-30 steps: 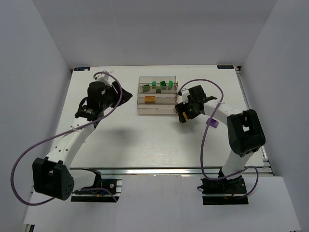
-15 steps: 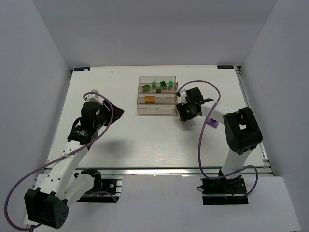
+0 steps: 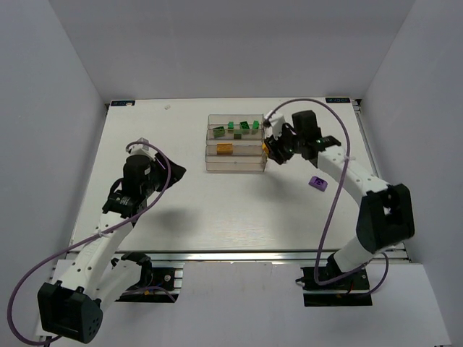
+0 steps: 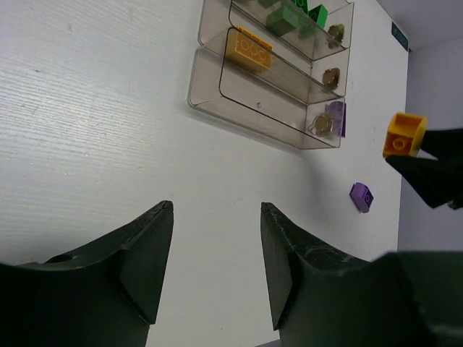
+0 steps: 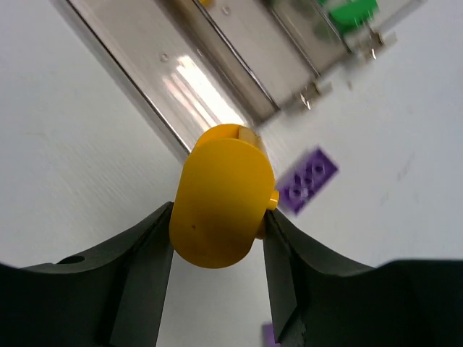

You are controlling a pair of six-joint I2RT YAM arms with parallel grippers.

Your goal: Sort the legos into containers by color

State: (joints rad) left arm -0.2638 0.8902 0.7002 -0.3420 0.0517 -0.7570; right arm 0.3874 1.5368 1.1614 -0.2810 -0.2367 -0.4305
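Observation:
Four clear containers (image 3: 235, 165) form one block at the table's middle back. Green legos (image 3: 239, 128) lie in the far bins and an orange-yellow lego (image 3: 225, 149) lies in a middle bin. My right gripper (image 3: 270, 149) is shut on an orange-yellow lego (image 5: 221, 206) and holds it above the table at the block's right end. A purple lego (image 3: 316, 182) lies on the table to the right. Another purple lego (image 5: 307, 178) lies beside the bins' end. My left gripper (image 3: 173, 170) is open and empty, left of the block.
In the left wrist view the containers (image 4: 260, 108), the held orange-yellow lego (image 4: 404, 135) and the loose purple lego (image 4: 362, 196) show ahead of my open left gripper (image 4: 217, 211). The table's right edge rail (image 3: 369, 155) runs beyond the right arm.
My right gripper lifted the orange-yellow lego and moved back to the containers' right end. My left arm pulled back toward the near left and then held still.

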